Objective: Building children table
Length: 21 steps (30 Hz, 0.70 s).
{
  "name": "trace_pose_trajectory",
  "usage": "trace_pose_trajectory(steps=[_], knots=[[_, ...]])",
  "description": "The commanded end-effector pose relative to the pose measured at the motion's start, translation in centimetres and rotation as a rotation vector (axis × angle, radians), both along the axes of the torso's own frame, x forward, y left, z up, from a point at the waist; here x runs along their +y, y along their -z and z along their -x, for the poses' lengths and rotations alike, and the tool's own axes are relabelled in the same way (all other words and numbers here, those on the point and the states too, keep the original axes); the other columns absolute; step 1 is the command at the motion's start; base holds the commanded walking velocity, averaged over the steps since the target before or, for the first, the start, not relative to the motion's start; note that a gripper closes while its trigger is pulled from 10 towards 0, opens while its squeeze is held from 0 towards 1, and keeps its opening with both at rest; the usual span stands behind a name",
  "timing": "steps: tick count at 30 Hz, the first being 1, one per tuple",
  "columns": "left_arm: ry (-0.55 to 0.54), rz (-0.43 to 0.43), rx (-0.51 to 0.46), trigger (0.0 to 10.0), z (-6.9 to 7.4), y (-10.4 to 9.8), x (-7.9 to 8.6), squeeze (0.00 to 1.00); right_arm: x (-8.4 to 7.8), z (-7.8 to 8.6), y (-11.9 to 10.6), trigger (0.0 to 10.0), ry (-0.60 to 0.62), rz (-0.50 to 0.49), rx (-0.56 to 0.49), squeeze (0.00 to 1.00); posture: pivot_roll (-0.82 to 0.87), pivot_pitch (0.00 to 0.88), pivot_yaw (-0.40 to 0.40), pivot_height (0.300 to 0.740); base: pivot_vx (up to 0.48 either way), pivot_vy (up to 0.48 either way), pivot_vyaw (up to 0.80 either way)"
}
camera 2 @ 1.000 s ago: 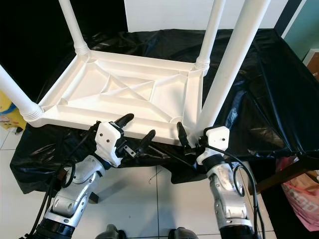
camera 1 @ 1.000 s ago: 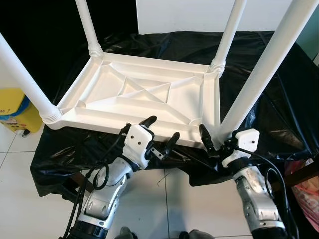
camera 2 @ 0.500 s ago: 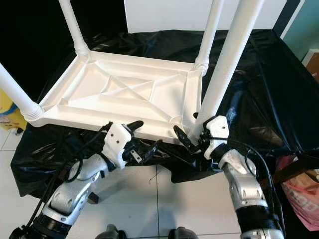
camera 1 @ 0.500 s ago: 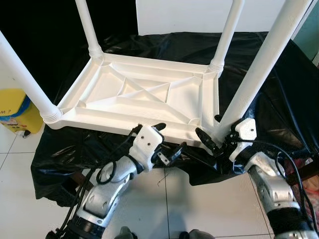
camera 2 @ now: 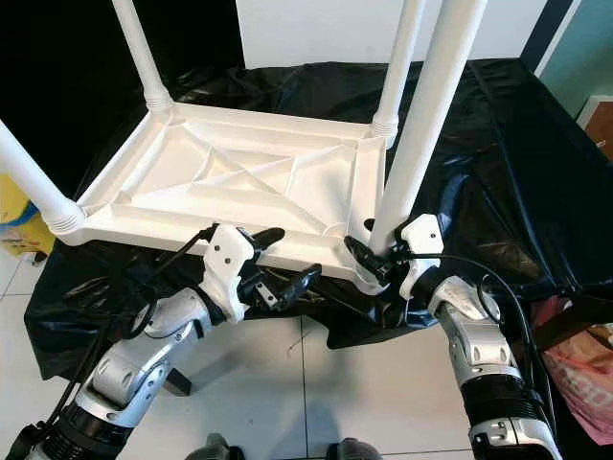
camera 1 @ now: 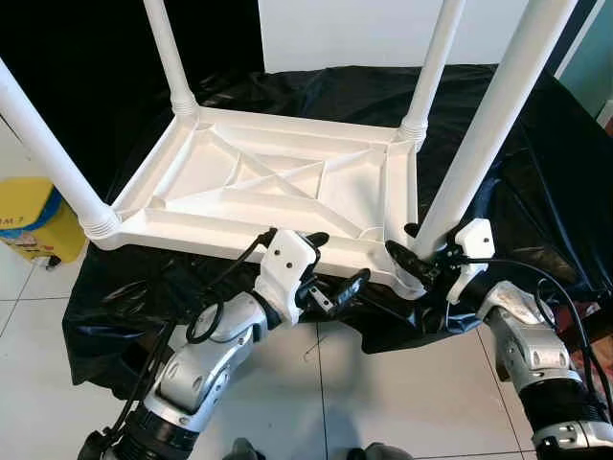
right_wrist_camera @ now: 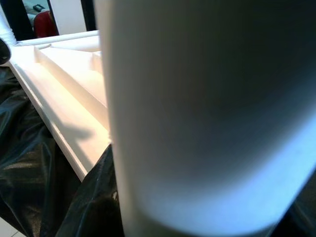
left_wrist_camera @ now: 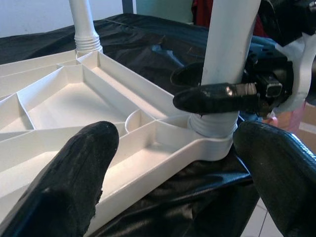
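Gripping near table leg [camera 1: 484, 139] base w/ right gripper [camera 1: 410, 251]; no legible writing.

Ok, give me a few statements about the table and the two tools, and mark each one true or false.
1. The white table lies upside down with its legs pointing up. True.
2. The right tool has its fingers around the base of the near right leg. True.
3. The left tool is shut on a table leg. False: its fingers are open, at the table's near edge, holding nothing.
4. The table rests on bare wood. False: it rests on a black plastic sheet.
5. One leg socket is empty. False: all four hold legs.
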<state>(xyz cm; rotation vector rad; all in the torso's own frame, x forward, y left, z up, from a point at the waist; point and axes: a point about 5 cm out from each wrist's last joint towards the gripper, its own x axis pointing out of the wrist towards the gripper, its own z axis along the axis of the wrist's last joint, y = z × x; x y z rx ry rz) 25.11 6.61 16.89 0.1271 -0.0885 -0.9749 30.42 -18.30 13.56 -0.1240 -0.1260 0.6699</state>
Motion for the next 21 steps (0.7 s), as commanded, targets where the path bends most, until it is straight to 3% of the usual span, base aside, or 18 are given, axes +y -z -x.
trace_pose_trajectory(steps=[1, 21], knots=[[0.212, -0.052, 0.003, 10.0, 1.04, 0.07, -0.64, 0.00, 0.38, 0.16, 1.06, 10.0, -0.007, -0.001, 0.058, 0.00, 0.02, 0.091, 0.003, 0.740, 0.000, 0.000, 0.00], [0.173, -0.075, 0.011, 10.0, 0.78, 0.37, -0.63, 0.00, 0.44, 0.35, 2.05, 10.0, 0.232, -0.015, 0.066, 0.00, 0.01, 0.108, -0.017, 0.740, 0.000, 0.000, 0.00]])
